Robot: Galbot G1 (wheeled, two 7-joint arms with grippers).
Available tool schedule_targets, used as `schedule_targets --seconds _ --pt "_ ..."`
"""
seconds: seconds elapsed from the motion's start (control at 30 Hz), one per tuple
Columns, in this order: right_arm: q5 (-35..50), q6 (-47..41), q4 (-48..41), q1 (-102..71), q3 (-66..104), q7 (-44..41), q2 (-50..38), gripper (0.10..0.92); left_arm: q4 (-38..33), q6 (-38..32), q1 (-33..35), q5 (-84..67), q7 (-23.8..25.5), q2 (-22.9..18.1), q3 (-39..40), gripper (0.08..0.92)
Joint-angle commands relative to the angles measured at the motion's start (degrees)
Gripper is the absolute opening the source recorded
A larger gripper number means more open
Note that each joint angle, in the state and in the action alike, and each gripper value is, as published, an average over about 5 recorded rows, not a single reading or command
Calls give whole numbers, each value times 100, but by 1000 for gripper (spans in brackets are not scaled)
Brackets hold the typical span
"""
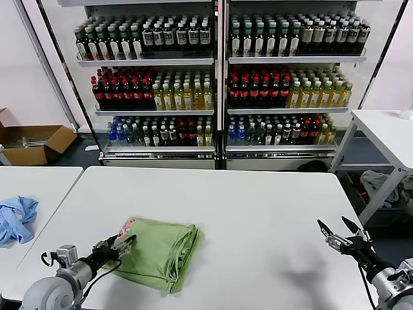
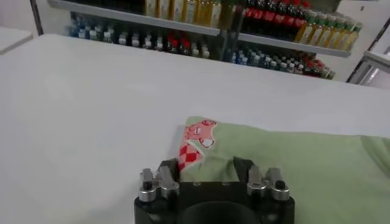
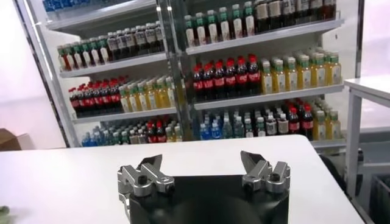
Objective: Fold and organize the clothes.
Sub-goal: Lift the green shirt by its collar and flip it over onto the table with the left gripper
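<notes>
The light green polo shirt (image 1: 158, 252) lies folded in a rough rectangle on the white table (image 1: 258, 206), at the front left. Its red-and-white checkered print (image 1: 126, 227) faces up at the far-left corner. My left gripper (image 1: 119, 245) is at that edge, low on the table. In the left wrist view the shirt (image 2: 292, 158) and print (image 2: 194, 149) sit just ahead of the gripper (image 2: 207, 165), whose jaws stand apart with the cloth's edge between them. My right gripper (image 1: 339, 231) is open and empty over the table's front right; it also shows in the right wrist view (image 3: 201, 163).
A light blue cloth (image 1: 14, 218) lies on a separate table at the left. Shelves of bottles (image 1: 219, 77) stand behind the table. A cardboard box (image 1: 32, 142) is on the floor at far left; another white table (image 1: 387, 129) stands at the right.
</notes>
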Motion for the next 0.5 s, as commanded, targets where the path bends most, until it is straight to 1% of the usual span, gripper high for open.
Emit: schedule_targets --seconds 0.03,0.3,0.4,0.5 --pt "28 -12 30 -4 28 -3 -7 823 49 22 53 79 69 -167 85 559" --pt "50 -1 33 -1 67 -2 -19 823 -16 -225 143 263 1 -290 115 325" --pt "52 4 37 1 83 -2 -25 823 -77 -340 224 269 -138 -379 -29 238" --pt "81 3 50 -4 135 0 -44 823 -287 -442 396 267 -399 -587 -415 153"
